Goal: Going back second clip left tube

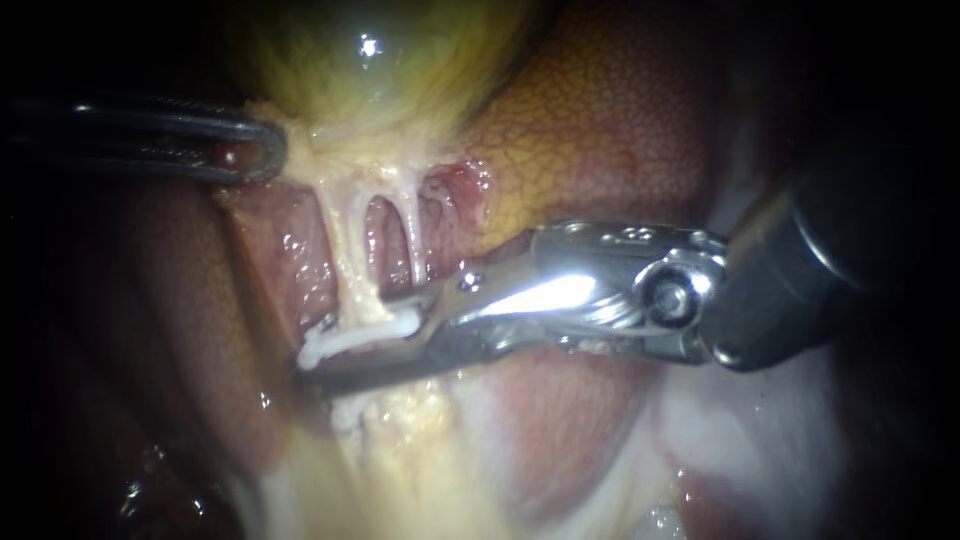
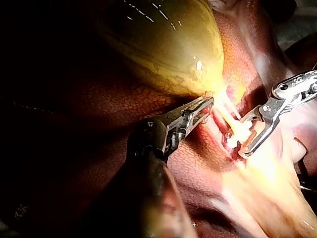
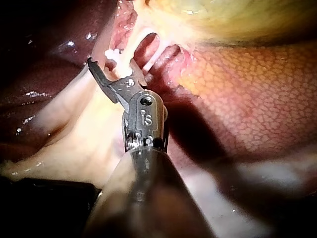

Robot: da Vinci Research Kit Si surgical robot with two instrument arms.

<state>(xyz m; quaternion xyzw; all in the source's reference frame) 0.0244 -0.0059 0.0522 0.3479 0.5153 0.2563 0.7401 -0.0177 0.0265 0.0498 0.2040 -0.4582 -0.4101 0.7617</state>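
Note:
Two pale tubes run down from the yellow-green gallbladder: the left tube and the right tube. A white clip sits across the left tube. My right instrument comes in from the right with its jaws open around that spot, the clip lying between them and close along the lower jaw. In the right wrist view the open jaws form a V just short of the clip. Another white piece shows just below the lower jaw. My left instrument is shut on tissue at the gallbladder's neck.
Reddish-brown liver surrounds the tubes on both sides. Pale fatty tissue spreads below the clip. In the left wrist view the right instrument's jaws stand just past my left instrument's tip.

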